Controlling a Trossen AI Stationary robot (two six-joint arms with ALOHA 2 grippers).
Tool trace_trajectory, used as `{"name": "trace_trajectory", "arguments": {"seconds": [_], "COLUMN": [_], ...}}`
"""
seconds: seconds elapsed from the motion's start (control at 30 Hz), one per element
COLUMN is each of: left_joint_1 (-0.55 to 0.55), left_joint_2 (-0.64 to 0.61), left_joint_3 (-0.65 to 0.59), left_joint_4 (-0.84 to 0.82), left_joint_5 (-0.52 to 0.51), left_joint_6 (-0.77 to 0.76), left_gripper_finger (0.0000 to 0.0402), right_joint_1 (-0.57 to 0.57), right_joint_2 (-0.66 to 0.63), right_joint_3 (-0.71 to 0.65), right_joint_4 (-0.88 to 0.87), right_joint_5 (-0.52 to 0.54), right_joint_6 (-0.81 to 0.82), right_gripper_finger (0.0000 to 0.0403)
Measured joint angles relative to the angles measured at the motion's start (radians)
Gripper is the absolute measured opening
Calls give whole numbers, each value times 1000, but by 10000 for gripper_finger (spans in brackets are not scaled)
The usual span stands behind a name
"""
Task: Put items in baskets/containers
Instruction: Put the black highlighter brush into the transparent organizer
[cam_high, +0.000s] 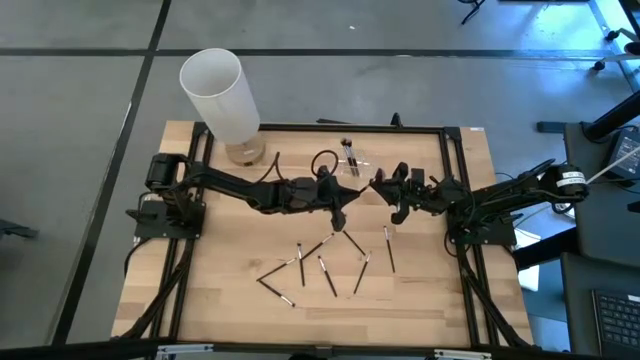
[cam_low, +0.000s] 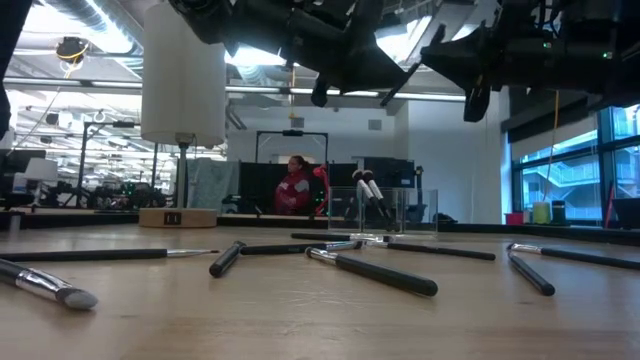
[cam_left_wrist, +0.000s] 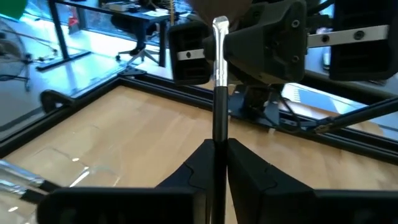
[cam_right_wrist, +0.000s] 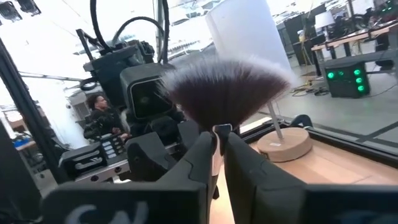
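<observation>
1. High view: one table (cam_high: 220, 300) with a black frame (cam_high: 300, 127) along its edges. About seven brushes (cam_high: 327, 275) lie loose on the near middle of the wood, all well inside the frame. The left side of the table and the strip along the near edge are bare and give room to move. One clear organizer (cam_high: 352, 160) stands near the far edge, with two or three brushes in it. One white cylinder (cam_high: 215, 90) rises at the far left corner. The left gripper (cam_high: 340, 217) and the right gripper (cam_high: 383, 186) meet above the middle, between the organizer and the loose brushes.

2. Low view: I count about eight brushes flat on the wood, spread over the whole width. Two brush heads lean inside the organizer behind them. The cylinder stands on a thin rod with a round base (cam_low: 177, 217). The base has a small label, too small to read. Both arms hang above, clear of the table. One person (cam_low: 293, 187) in red is in the room behind.

3. Left wrist view: the left gripper is clenched on the black handle of one fan brush (cam_left_wrist: 219, 93). The silver ferrule points at the right gripper, which is just beyond.

4. Right wrist view: the right gripper grasps the same fan brush at the ferrule, and the brown fan spreads above its fingers (cam_right_wrist: 249, 165). The brush is in the air, held from both ends. White letters on the gripper body are blurred; I cannot read them.
</observation>
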Motion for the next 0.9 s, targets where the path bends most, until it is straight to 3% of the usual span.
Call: {"name": "trace_trajectory", "arguments": {"seconds": [0.1, 0.37, 0.5, 0.63, 0.8, 0.9], "left_joint_1": [9, 43, 50, 51, 48, 41], "left_joint_2": [0, 0, 0, -18, -91, -143], "left_joint_3": [0, 0, 1, 0, 0, 1], "left_joint_4": [-10, -77, -175, -359, -617, -715], "left_joint_5": [-17, 89, 91, 77, -24, -73], "left_joint_6": [0, -12, 37, 58, 66, 54], "left_gripper_finger": [47, 131, 166, 186, 198, 198], "right_joint_1": [-1, -2, -2, -2, -47, -133], "right_joint_2": [0, 0, 0, 0, 11, 42], "right_joint_3": [0, 38, 129, 259, 420, 495], "right_joint_4": [-10, -112, -291, -541, -826, -914], "right_joint_5": [12, 91, 102, 185, 339, 325], "right_joint_6": [-16, -49, -95, -152, -254, -271], "right_gripper_finger": [27, 27, 27, 30, 30, 30]}}
